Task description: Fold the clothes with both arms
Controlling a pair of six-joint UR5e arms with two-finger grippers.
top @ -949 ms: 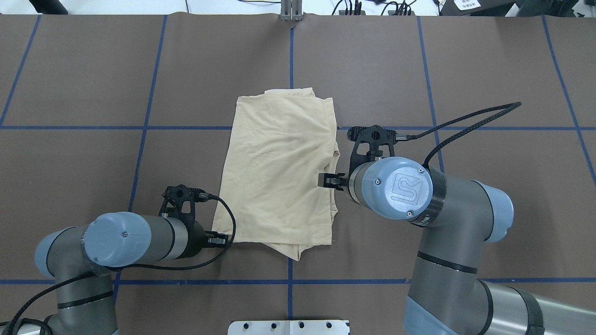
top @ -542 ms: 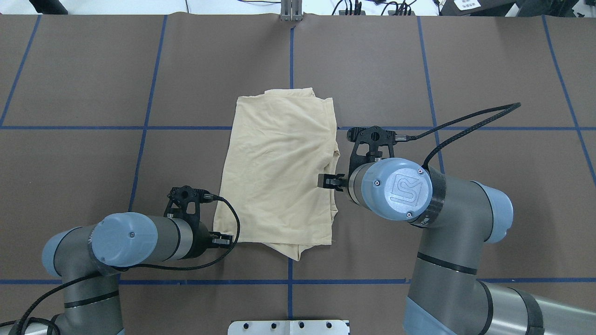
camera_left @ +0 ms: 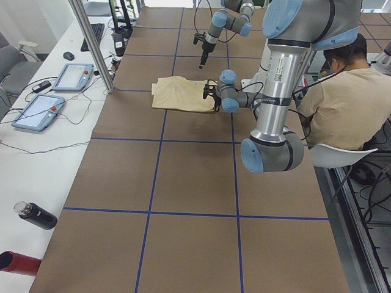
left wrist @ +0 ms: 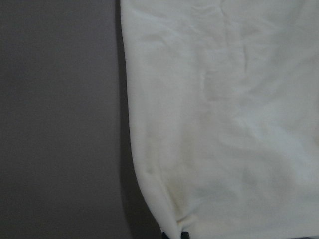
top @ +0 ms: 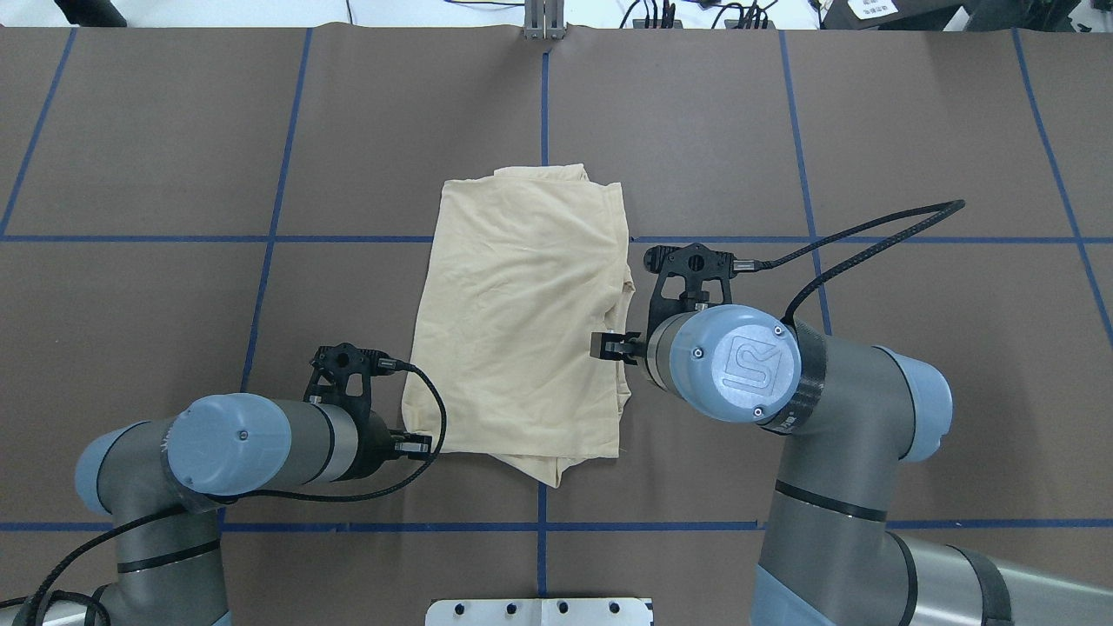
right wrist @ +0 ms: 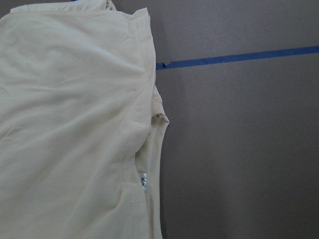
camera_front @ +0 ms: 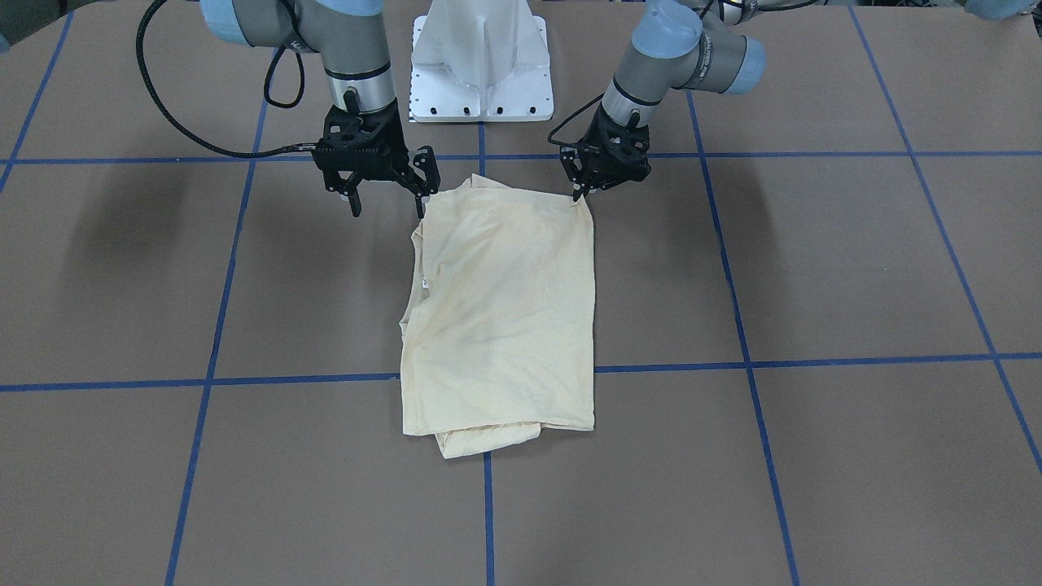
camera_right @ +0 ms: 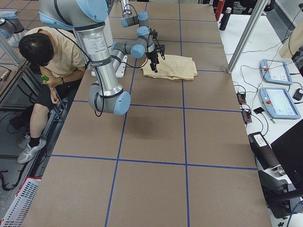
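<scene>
L hand (camera_front: 580, 194) first: fingers together, pinched on the near-left corner of the shirt (camera_front: 505, 309), right down at bench (camera_front: 814, 268) level. Its wrist cam shows cream cloth puckering into the dark tips at the bottom of the view. R hand (camera_front: 388, 205) next: fingers spread wide, nothing between them, pointing down. One tip is over the shirt's right edge, the other out over bare bench; can't tell if it touches the cloth. L arm (top: 261, 443) lies low and reaches in from the side. R arm (top: 783, 374) bends over the top, w/ a black cable (top: 869, 235) looping off its wrist. The shirt is folded to a plain cream oblong, flat on the bench, dead centre, long side running away from the robot and crossing a blue tape line (camera_front: 733, 365). On the R side the ribbed collar (right wrist: 152, 149) peeks out from under the top layer, w/ a small white label (right wrist: 143, 180) inside it. At the far end a lower layer (camera_front: 480, 439) sticks out past the fold. The white pedestal base (camera_front: 482, 65) sits between the arms. A person in a beige top (camera_left: 348, 104) is seated behind the robot, head down. Two handheld screens (camera_left: 72, 76) lie on the white surface beyond the bench.
</scene>
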